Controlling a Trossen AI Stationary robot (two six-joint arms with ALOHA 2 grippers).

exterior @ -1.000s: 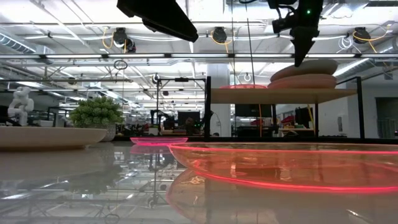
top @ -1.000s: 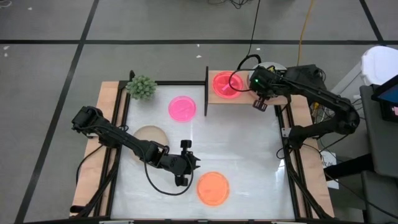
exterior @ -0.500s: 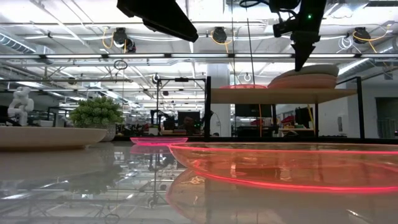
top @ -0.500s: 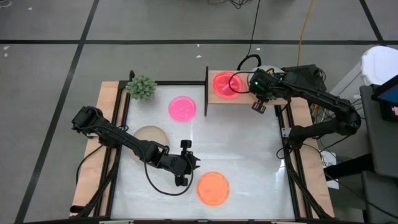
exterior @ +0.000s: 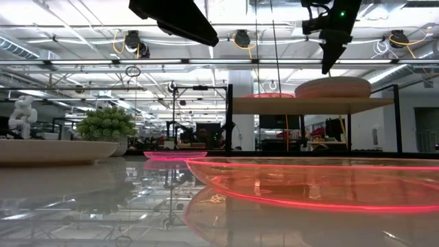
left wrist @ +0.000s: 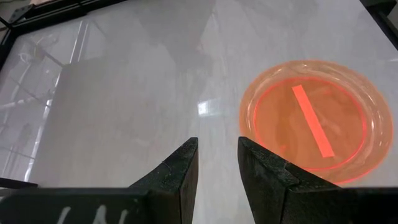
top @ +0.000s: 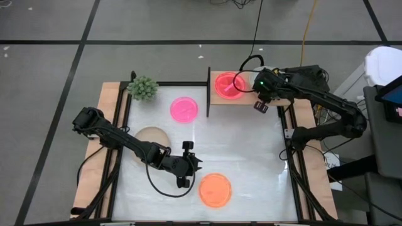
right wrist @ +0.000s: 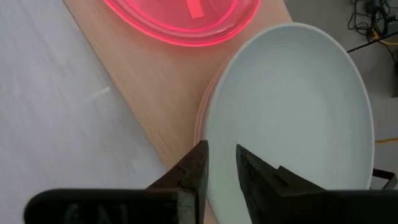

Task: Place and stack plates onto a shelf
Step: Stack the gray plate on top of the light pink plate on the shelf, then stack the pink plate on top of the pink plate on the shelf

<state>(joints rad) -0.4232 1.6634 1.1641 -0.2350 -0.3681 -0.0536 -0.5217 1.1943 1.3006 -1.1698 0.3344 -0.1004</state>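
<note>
the right gripper (right wrist: 219,163) hangs just above the near edge of the pale grey-green plate (right wrist: 292,118), with its fingers a little apart and nothing between them, so it has let go. this plate lies on top of a pink plate (exterior: 334,92) at the right end of the shelf (top: 245,100), and the stack looks level from the low view. beside it on the shelf, toward the left end, sits a reddish translucent plate (top: 227,85).

the risk i see here is with the stack. the fingers are very close to the rim of the grey-green plate, and if the arm pulls back low or sideways, a finger can catch the rim and drag the plate off the pink one, or push the stack over the right end of the shelf. the stack seems to reach near that edge, but i cannot judge this well from above because the arm covers it.

the left gripper (left wrist: 217,165) waits in front of the shelf, over the white table (top: 251,163), slightly open and empty, just beside the orange plate (top: 215,189). the magenta plate (top: 184,109) lies left of the shelf and the beige plate (top: 152,136) further left and nearer. these three are still to be placed, and the free room on the shelf looks small, so they must probably be stacked.
</note>
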